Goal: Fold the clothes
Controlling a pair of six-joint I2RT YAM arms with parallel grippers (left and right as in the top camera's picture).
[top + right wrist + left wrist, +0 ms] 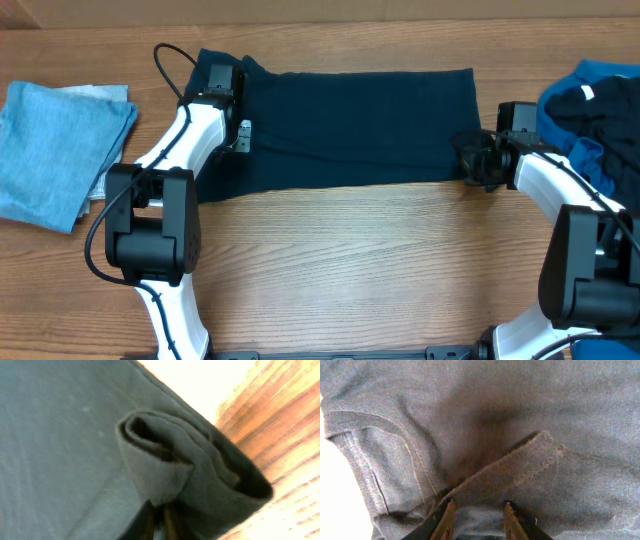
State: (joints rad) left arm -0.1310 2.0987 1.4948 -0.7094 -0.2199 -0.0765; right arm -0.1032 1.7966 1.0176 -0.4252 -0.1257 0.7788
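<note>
Judging from the overhead view, the task is partly complete. The dark navy garment is laid across the far middle of the counter as a long, flat band, so at least one fold appears to have been made. The left fingers are positioned on its left end and the right fingers at its right edge. A light blue garment is seen folded at the far left and is taken as finished. A heap of garments, royal blue and dark, is seen unfolded at the far right and is taken as outstanding.

In the left wrist view, the left fingers are set moderately apart over the dark navy garment, with a stitched hem running toward the gap. No cloth is clamped.

In the right wrist view, the right fingers are drawn nearly together and are pinching a rolled, doubled edge of the dark navy garment, with bare counter beyond it.

A further fold across the band is judged to be required before the heap is addressed.
</note>
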